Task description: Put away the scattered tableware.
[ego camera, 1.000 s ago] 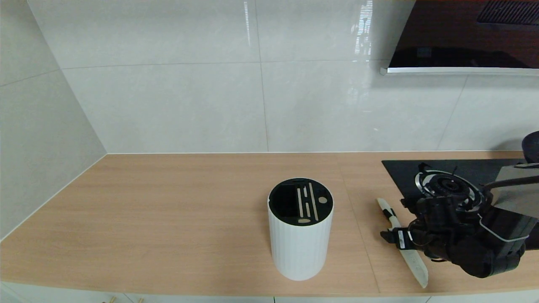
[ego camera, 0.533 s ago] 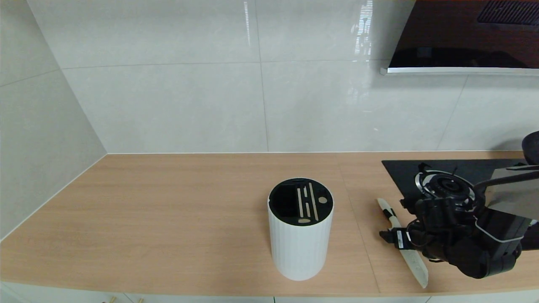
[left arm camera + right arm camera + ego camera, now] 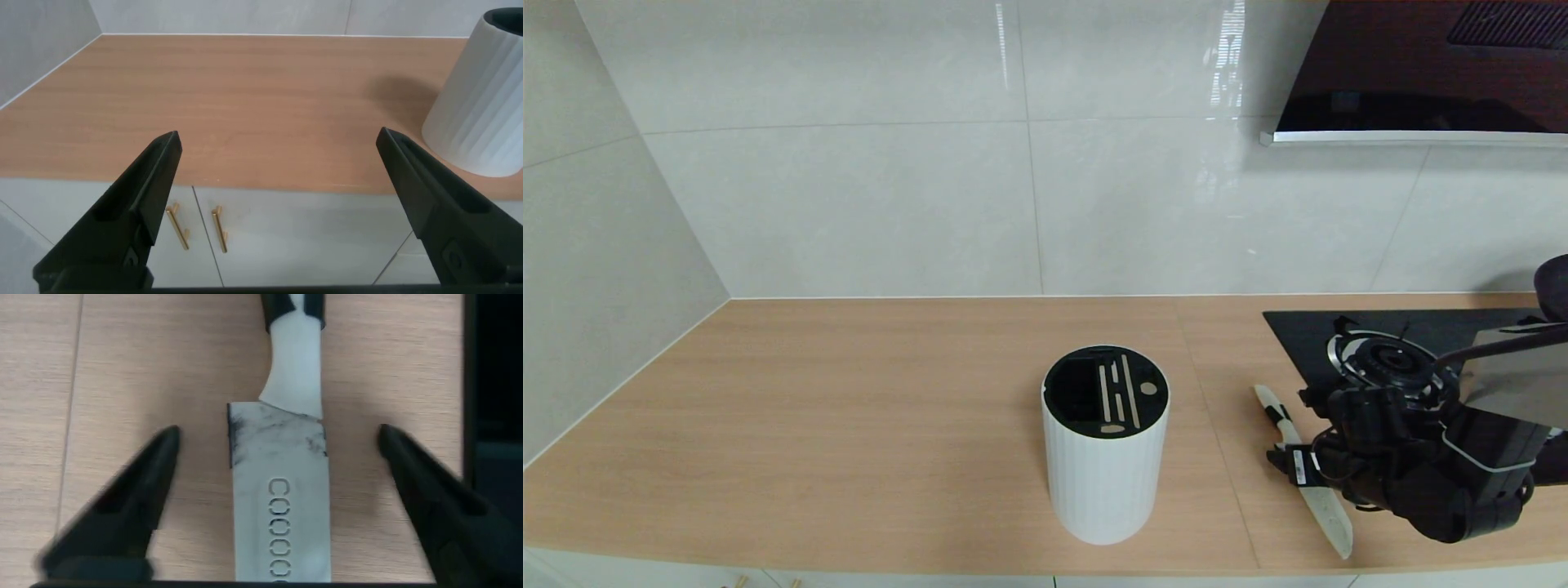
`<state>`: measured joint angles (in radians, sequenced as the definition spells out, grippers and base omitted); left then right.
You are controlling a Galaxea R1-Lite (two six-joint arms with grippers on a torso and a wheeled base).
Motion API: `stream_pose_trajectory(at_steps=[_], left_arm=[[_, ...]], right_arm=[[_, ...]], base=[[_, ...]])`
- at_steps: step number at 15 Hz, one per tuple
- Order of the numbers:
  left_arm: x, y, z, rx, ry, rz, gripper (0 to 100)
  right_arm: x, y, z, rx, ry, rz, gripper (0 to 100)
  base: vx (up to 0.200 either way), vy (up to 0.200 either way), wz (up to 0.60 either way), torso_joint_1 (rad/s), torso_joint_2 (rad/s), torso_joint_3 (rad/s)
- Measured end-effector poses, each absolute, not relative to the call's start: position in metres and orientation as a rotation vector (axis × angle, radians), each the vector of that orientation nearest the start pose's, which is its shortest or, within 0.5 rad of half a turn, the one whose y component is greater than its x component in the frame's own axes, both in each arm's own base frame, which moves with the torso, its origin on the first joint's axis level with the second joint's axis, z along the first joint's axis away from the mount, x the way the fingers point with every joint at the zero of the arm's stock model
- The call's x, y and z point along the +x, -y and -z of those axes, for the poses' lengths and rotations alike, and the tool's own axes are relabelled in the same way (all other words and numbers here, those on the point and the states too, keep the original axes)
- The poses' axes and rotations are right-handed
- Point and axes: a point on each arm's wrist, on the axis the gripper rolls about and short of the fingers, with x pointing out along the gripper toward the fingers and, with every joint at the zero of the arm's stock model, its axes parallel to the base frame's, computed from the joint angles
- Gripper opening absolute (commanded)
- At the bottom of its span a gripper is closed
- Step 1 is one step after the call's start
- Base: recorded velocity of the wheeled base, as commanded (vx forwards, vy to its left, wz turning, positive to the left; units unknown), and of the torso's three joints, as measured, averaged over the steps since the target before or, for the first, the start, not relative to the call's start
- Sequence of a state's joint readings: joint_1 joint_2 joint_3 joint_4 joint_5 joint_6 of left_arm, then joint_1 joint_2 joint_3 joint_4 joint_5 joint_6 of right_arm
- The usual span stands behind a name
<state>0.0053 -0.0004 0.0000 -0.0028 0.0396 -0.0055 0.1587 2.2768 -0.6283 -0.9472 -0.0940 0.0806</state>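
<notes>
Head view: a white ribbed knife holder (image 3: 1104, 457) with a slotted black top stands on the wooden counter (image 3: 849, 408). The knife (image 3: 1327, 510) lies flat on the counter to the holder's right, between it and the gas hob (image 3: 1380, 363). Its black-and-white handle points toward the wall and its pale blade toward the counter's front edge. The right gripper (image 3: 1303, 469) hangs low over the knife's middle, on the side away from the holder.

Left wrist view: the left gripper (image 3: 278, 139) is spread wide with nothing in it. It sits off the counter's front edge on the holder's left, above the cabinet doors (image 3: 196, 229), and well apart from the knife.

Right wrist view: the right gripper's fingers (image 3: 155, 465) are released and stand on either side of the blade where it meets the handle. There is bare counter between each finger and the blade's edges, so neither touches it.

The blade looks ceramic, so I judge it light, stiff, smooth and liable to chip. Lying flat, it offers little height to pinch. The thicker heel or the handle just beyond it seems the safer hold, with the jaws closing squarely across its width.
</notes>
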Motion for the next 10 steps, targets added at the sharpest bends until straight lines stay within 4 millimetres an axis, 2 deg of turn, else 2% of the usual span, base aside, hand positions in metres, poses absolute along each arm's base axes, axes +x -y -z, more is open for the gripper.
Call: stream_pose_trajectory(at_steps=[6,10], left_arm=[[-0.0229,-0.0008,-0.0758,-0.006,0.003,-0.045,100],[-0.0229,-0.0007,-0.0758,0.006,0.003,-0.044,100]], right_arm=[[0.3295,-0.0512,0.0213,-0.018,-0.71,-0.035,0],[0.3243,-0.0506,0.0168,-0.038,-0.697,-0.048,0]], base=[[0.0,0.0,0.0,0.0,0.0,0.0],[0.0,0.0,0.0,0.0,0.0,0.0]])
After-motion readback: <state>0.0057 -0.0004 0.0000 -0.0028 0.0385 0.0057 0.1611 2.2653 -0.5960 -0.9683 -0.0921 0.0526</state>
